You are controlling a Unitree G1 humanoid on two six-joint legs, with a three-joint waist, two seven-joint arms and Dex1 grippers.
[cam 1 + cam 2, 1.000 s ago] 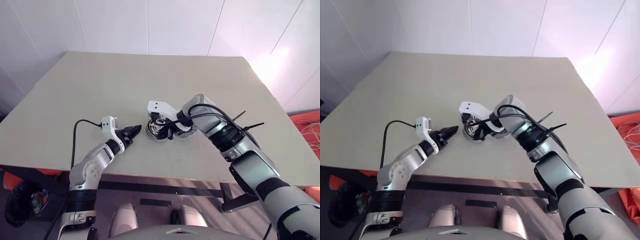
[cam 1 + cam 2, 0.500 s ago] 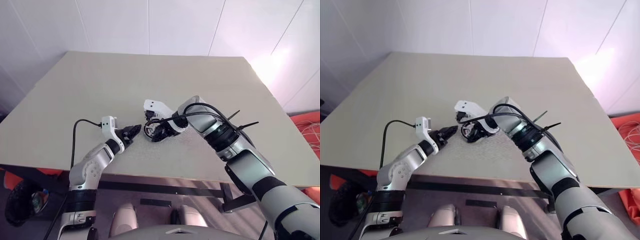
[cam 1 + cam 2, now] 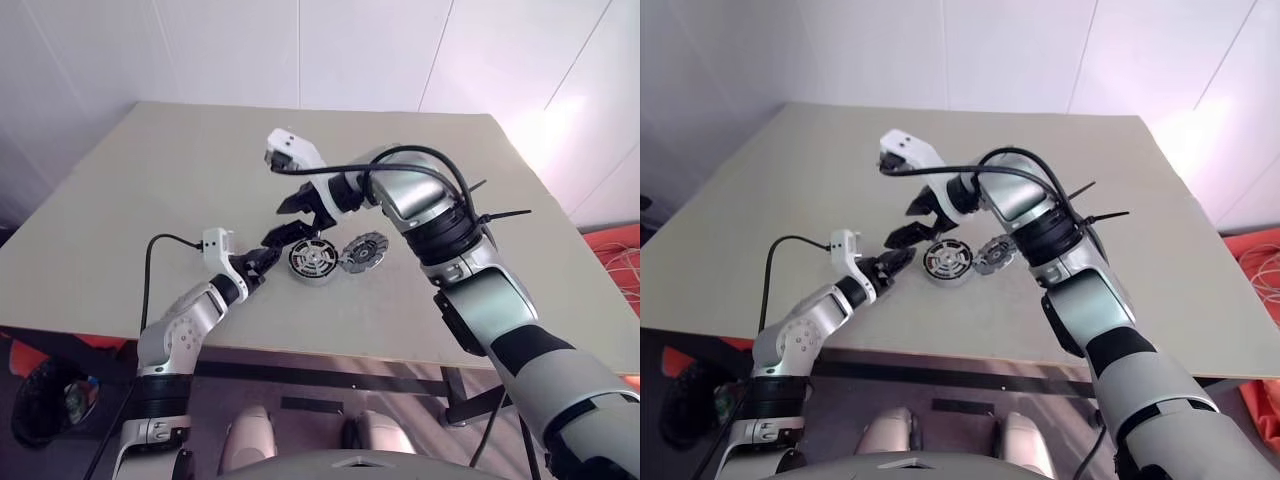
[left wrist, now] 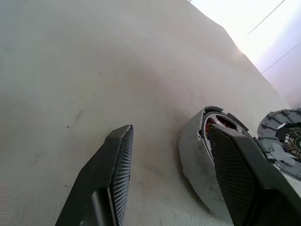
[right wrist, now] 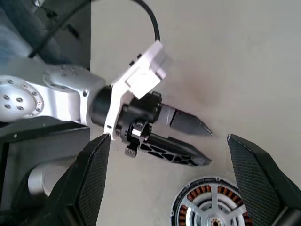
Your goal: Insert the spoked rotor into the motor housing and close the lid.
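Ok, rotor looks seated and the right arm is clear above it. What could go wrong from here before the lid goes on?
1. The left gripper sits close beside the motor housing, jaws open; any move could nudge it and shift the spoked rotor.
2. The lid lies right beside the housing, so the right gripper, jaws wide, may bump the housing when reaching for it.
3. Whether the rotor is fully seated cannot be told; a tilted rotor would block the lid.

Bright, even light (glare upper right), sharp.

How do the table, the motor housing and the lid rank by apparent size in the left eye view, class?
1. Table, by far the largest.
2. Motor housing, with the spoked rotor sitting inside it.
3. Lid, lying beside the housing; the two look nearly alike, so this order is unsure.
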